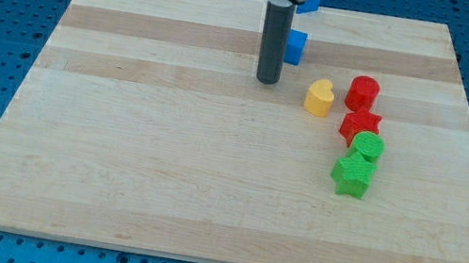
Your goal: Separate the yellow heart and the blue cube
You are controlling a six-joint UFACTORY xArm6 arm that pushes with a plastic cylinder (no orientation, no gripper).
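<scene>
**Now: tip moving beside the blue cube, heart close by**

Only one camera view is offered, so everything is read from it. No gripper is fitted and nothing is held; a straight dark rod is seen, and my tip (268, 82) is moving low over the wooden board (163, 158), in its upper middle.

The blue cube (295, 46) is found just to the view's right of the rod and partly hidden by it; whether rod and cube touch cannot be told. The yellow heart (319, 98) is placed lower and further right, near the cube but apart from it, and near the tip too.

Further right, a column is formed: a red cylinder (362, 93), a red star (358, 127), a green cylinder (368, 146) and a green star (352, 175), packed closely. Another blue block (308, 3) is glimpsed at the top edge, mostly covered by the arm.

On handling, both pieces are judged to be small, light and rigid, likely to slide easily and to spin if pushed off-centre. No hold can be taken; only pushing is possible. The heart's flat upper-left flank is judged the best contact, so it can be driven away from the cube, though the red pieces behind it could be disturbed.
</scene>
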